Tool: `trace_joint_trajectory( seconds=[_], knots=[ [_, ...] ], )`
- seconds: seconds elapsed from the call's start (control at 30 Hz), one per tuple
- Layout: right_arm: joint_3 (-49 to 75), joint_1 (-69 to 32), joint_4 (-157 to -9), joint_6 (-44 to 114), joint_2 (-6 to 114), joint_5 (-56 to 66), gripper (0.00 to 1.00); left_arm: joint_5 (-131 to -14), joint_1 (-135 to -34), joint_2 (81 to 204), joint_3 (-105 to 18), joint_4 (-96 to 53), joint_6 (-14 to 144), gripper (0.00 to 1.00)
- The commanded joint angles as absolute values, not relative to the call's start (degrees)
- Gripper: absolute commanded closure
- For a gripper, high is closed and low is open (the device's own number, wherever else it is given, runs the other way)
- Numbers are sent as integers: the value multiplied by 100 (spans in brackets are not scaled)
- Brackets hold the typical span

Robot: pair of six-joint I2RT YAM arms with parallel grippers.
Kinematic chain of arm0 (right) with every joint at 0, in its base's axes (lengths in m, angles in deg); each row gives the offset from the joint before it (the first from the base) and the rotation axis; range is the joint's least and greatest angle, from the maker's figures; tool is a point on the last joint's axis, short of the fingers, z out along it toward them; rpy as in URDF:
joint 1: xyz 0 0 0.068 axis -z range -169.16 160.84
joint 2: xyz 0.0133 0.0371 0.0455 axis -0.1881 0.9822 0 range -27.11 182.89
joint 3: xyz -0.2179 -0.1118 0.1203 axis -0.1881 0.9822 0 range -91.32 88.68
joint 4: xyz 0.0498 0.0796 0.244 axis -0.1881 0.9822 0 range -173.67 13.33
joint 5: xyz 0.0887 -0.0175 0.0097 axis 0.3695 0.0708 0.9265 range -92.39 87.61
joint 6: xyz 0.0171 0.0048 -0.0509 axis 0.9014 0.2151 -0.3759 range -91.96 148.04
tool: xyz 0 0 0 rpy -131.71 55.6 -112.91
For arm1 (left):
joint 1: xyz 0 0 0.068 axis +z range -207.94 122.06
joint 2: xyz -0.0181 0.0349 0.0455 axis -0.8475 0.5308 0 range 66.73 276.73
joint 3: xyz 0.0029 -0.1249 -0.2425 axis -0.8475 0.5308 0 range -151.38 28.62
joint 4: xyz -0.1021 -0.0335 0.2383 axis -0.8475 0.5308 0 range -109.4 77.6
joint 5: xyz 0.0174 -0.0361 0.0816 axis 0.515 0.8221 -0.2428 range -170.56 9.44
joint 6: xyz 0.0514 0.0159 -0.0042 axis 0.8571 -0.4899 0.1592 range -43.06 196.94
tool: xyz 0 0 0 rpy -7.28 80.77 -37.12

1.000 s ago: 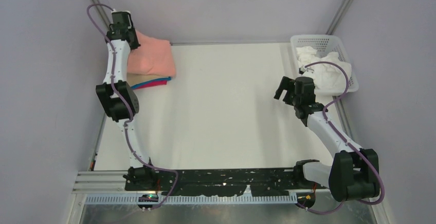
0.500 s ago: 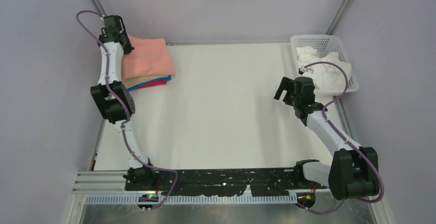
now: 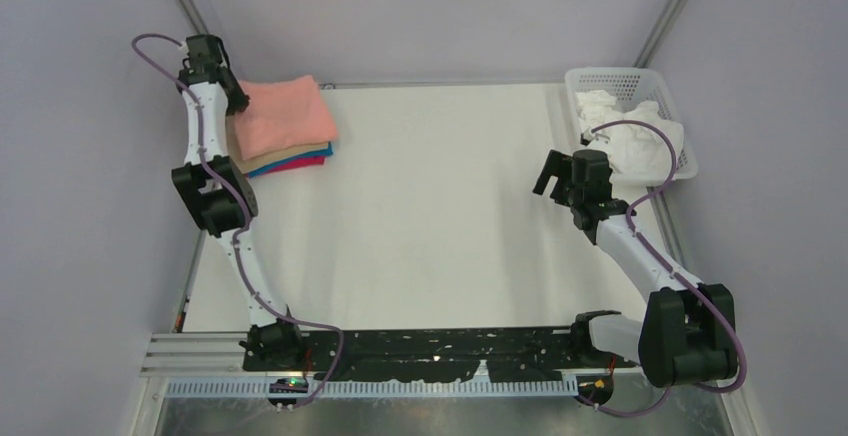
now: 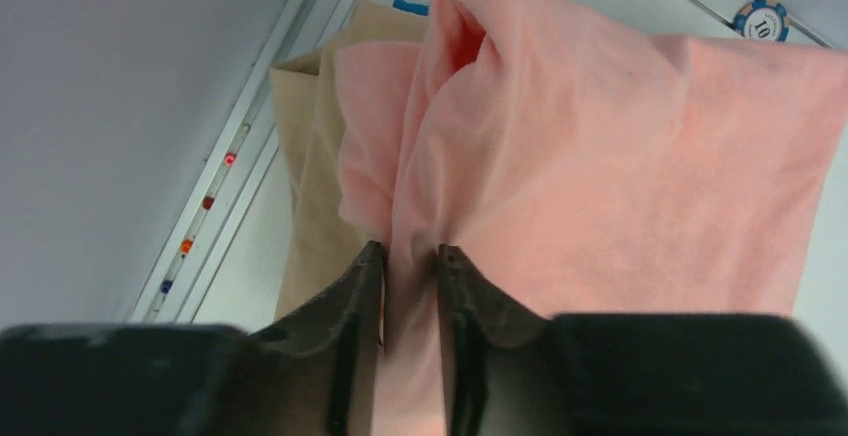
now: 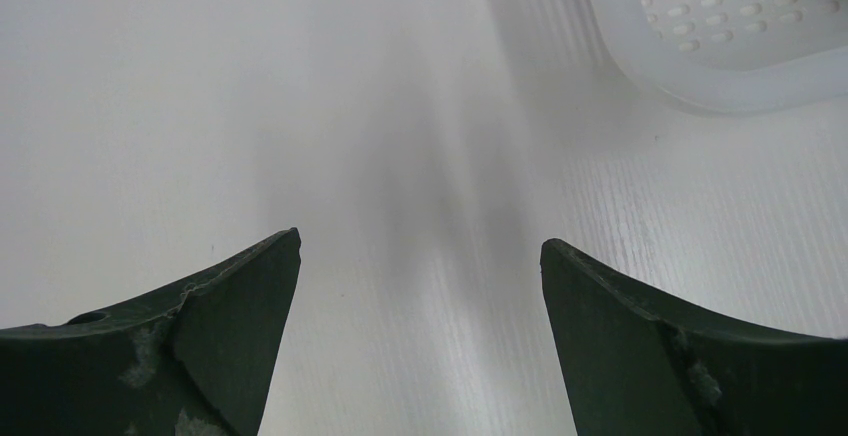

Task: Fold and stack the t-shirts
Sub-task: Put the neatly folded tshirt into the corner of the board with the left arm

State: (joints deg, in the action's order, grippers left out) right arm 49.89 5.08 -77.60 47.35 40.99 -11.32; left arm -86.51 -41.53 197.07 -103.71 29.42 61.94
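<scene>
- The folded salmon-pink cotton t-shirt (image 3: 285,114) tops the tan-blue-magenta stack (image 3: 295,159) at the table's (image 3: 430,226) far-left corner.
- The left gripper (image 4: 410,271) has its jaws pinched on the shirt's bunched edge; the right gripper (image 5: 420,286) has its jaws spread wide, empty.
- Light and limp, likely to slide: grip folded edges.

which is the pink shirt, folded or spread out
Folded: the pink shirt lies as a compact rectangle atop the other shirts.

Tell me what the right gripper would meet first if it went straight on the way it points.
Most likely the bare white table; the open right gripper aims at it, with the white basket off to the right of that line.
</scene>
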Motion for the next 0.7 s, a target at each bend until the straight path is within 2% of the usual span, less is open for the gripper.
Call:
trace_joint_trajectory(
  seconds=[0.0,0.07,0.13,0.2,0.43,0.67],
  knots=[
    [4813,537,-7826,4676,4119,-1241,5,-8712,-3939,19587,-10631,3076,5846,59],
    [4806,537,-7822,4676,4118,-1228,5,-8644,-3912,19501,-10562,3053,5767,29],
    [4805,538,-7821,4676,4112,-1210,5,-8528,-3904,19370,-10443,2985,5724,18],
    [4807,539,-7822,4687,4110,-1196,5,-8251,-3906,19222,-10310,2876,5656,2],
    [4821,532,-7834,4714,4101,-1128,5,-6571,-3969,18762,-9755,2265,5167,0],
    [4847,539,-7902,4781,4137,-981,5,-6064,-4333,18669,-9314,1699,4763,0]
  ],
)
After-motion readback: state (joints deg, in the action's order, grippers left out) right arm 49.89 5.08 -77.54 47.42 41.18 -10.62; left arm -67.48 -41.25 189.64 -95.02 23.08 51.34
